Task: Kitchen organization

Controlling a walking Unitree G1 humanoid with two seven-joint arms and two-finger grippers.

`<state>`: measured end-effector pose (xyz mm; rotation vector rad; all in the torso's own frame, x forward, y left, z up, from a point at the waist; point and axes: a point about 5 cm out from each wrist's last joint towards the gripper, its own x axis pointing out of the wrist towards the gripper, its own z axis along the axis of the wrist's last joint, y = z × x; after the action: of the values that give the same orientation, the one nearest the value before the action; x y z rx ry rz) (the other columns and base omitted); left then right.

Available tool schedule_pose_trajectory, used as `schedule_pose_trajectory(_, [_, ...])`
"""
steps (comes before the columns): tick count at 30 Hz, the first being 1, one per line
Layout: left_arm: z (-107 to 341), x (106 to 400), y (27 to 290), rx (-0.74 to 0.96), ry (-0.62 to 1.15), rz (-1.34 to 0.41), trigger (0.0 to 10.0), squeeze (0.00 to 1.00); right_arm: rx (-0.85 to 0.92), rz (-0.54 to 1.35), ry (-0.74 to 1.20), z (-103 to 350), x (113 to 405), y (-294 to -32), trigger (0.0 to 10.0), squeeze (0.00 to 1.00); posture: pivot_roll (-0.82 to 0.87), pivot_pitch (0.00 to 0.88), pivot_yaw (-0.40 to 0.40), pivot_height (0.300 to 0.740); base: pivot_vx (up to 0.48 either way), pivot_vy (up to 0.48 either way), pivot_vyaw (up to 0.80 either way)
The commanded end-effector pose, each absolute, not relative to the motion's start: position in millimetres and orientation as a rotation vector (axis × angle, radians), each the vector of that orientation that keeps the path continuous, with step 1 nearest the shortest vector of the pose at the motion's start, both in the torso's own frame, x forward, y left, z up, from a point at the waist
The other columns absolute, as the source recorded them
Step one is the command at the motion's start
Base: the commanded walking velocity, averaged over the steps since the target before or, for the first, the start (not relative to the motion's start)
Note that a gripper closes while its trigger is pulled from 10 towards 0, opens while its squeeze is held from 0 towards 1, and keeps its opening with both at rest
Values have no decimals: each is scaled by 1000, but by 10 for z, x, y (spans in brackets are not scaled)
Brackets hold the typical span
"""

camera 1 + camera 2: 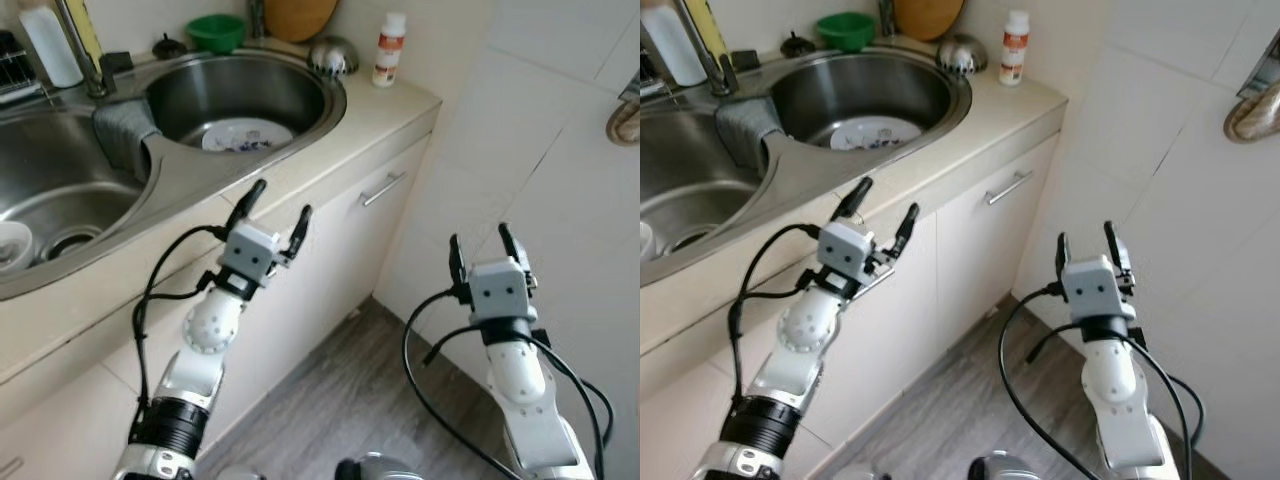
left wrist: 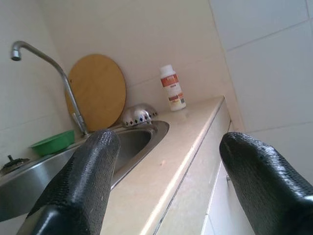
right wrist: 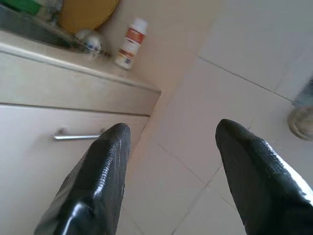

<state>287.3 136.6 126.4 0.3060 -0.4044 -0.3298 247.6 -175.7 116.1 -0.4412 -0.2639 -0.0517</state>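
Plate (image 1: 247,134) lying flat in the bottom of the right-hand sink basin (image 1: 300,75), patterned, not yet lifted out. Grey rag (image 1: 122,132) draped over the divider between the two basins. Green bowl (image 1: 216,32), metal strainer (image 1: 333,55) and white bottle (image 1: 388,48) standing along the back of the counter (image 1: 385,110), round wooden board (image 2: 96,90) leaning on the wall behind. Left gripper (image 1: 273,212) raised just at the counter's front edge, fingers spread, nothing between them. Right gripper (image 1: 483,248) out over the floor near the tiled wall, fingers likewise spread and empty. Judged from this: tidying barely begun, everything left to move.
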Motion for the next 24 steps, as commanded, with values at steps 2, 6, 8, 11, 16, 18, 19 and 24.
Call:
schedule_pose_trajectory(2, [1276,2876,1241,297,-419,-368,10000,0,-447,-77,-241,1125,2473,-1840,10000,0,60,0,-35,740,0,0,-741])
schedule_pose_trajectory(6, [1270,2877,1243,298,-414,-369,10000,0,-442,-80,-230,1109,2477,-1847,10000,0,60,0,-35,740,0,0,-180])
schedule_pose_trajectory(8, [1269,2877,1243,298,-413,-369,10000,0,-442,-80,-226,1105,2479,-1848,10000,0,60,0,-35,740,0,0,0])
schedule_pose_trajectory(11, [1264,2877,1246,300,-409,-370,10000,0,-429,-81,-212,1088,2484,-1849,10000,0,59,0,-32,740,0,-320,-533])
schedule_pose_trajectory(16, [1255,2883,1245,300,-402,-370,10000,0,-437,-85,-210,1093,2491,-1858,10000,0,56,0,-31,740,0,0,-320])
schedule_pose_trajectory(18, [1253,2884,1244,298,-401,-370,10000,0,-437,-84,-209,1092,2493,-1860,10000,0,56,0,-32,740,0,-240,0])
schedule_pose_trajectory(19, [1252,2885,1244,298,-400,-370,10000,0,-437,-83,-208,1092,2494,-1860,10000,0,56,0,-32,740,0,-480,0])
schedule_pose_trajectory(24, [1238,2894,1241,287,-387,-369,10000,0,-461,-71,-199,1075,2504,-1846,10000,0,56,0,-33,740,0,-96,0])
